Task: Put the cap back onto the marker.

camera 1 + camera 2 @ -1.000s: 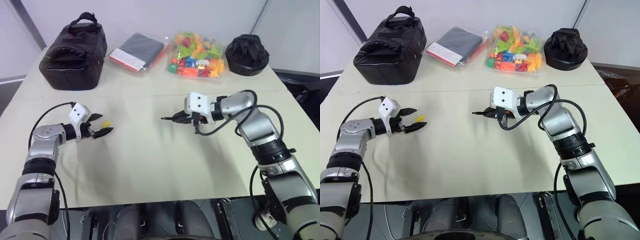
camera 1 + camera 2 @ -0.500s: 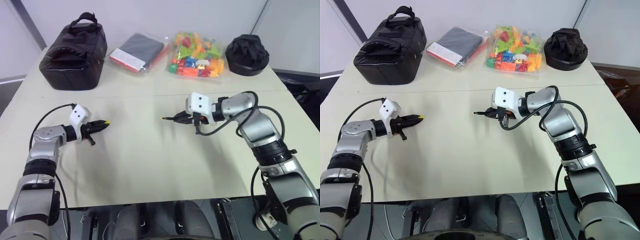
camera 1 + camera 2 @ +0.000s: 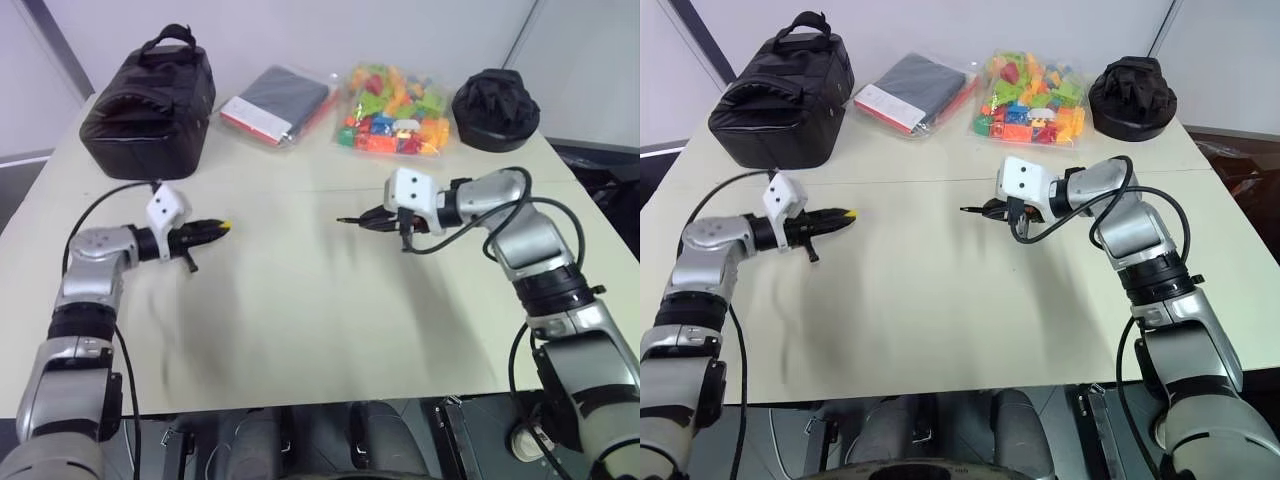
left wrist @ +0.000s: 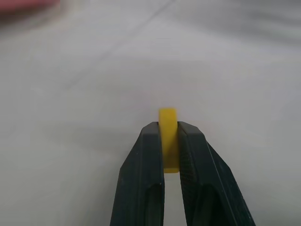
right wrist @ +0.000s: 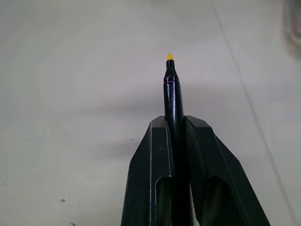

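The small yellow cap (image 4: 168, 136) is pinched between the two black fingers of my left gripper (image 3: 212, 228), which is shut on it and held above the pale table at the left. Its yellow end sticks out past the fingertips (image 3: 848, 214). My right gripper (image 3: 375, 217) is shut on the thin black marker (image 5: 171, 96), whose yellow-tipped point (image 5: 169, 56) pokes out toward the left gripper. A wide gap of bare table separates the marker (image 3: 975, 210) from the cap.
Along the table's far side stand a black bag (image 3: 150, 100), a flat dark packet (image 3: 275, 102), a clear bag of colourful toy blocks (image 3: 392, 110) and a round black pouch (image 3: 495, 110). The table's front edge (image 3: 300, 405) is close to me.
My left gripper closed on the cap and lifted it off the table, moving up and toward the middle. The right gripper with the marker drifted slightly right.
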Robot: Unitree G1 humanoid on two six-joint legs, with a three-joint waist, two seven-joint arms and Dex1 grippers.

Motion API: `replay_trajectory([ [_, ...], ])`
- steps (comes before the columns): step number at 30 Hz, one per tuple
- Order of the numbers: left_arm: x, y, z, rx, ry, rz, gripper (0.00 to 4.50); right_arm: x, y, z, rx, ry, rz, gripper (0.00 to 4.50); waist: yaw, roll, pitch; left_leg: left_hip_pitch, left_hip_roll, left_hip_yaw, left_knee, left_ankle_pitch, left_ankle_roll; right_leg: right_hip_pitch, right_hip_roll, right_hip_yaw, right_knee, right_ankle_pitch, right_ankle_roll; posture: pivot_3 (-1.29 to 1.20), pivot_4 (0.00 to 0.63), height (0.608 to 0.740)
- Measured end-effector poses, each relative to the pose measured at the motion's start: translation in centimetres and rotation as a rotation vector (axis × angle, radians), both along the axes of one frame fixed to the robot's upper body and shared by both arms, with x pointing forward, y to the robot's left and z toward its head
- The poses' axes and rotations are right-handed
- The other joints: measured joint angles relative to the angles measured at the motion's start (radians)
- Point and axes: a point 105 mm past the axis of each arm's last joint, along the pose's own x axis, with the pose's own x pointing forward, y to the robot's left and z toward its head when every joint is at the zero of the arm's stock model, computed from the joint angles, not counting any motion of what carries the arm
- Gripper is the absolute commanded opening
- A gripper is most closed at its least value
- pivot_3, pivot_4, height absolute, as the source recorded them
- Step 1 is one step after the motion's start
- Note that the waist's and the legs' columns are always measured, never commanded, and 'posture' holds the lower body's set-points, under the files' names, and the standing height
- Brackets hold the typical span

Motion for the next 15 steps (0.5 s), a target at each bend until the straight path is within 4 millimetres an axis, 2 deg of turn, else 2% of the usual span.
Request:
replay_trajectory([
  [4, 0.2, -4.6, 3.5, 0.032, -0.096, -0.192, 0.06, 0.4, 0.3, 1.6, -0.005, -0.047, 0.022, 0.00, 0.002, 0.000, 0.000, 0.000, -0.001, 0.003, 0.000, 0.001, -0.002, 0.000, 0.000, 0.000, 0.000, 0.000, 0.000, 0.00, 0.150, 0.740],
  [7, 0.2, -7.3, 5.1, 0.049, -0.146, -0.298, 0.06, 0.5, 0.6, 2.2, -0.004, -0.064, 0.038, 0.00, 0.000, 0.000, 0.000, 0.000, -0.001, 0.003, 0.000, 0.001, -0.002, 0.000, 0.001, 0.000, 0.000, 0.000, 0.000, 0.00, 0.150, 0.740],
  [12, -0.2, -10.6, 5.5, 0.052, -0.169, -0.430, 0.06, 0.3, 0.9, 2.1, 0.006, -0.049, 0.048, 0.00, -0.003, 0.000, 0.000, 0.000, 0.000, 0.003, 0.000, 0.002, -0.003, 0.000, 0.001, 0.000, 0.000, 0.000, 0.000, 0.00, 0.150, 0.740],
  [15, -0.3, -11.8, 5.4, 0.056, -0.173, -0.478, 0.06, 0.2, 1.3, 2.2, 0.013, -0.048, 0.059, 0.00, -0.002, 0.000, 0.000, 0.000, 0.000, 0.002, 0.000, 0.002, -0.002, 0.000, 0.001, 0.001, 0.000, 0.000, 0.000, 0.00, 0.150, 0.740],
])
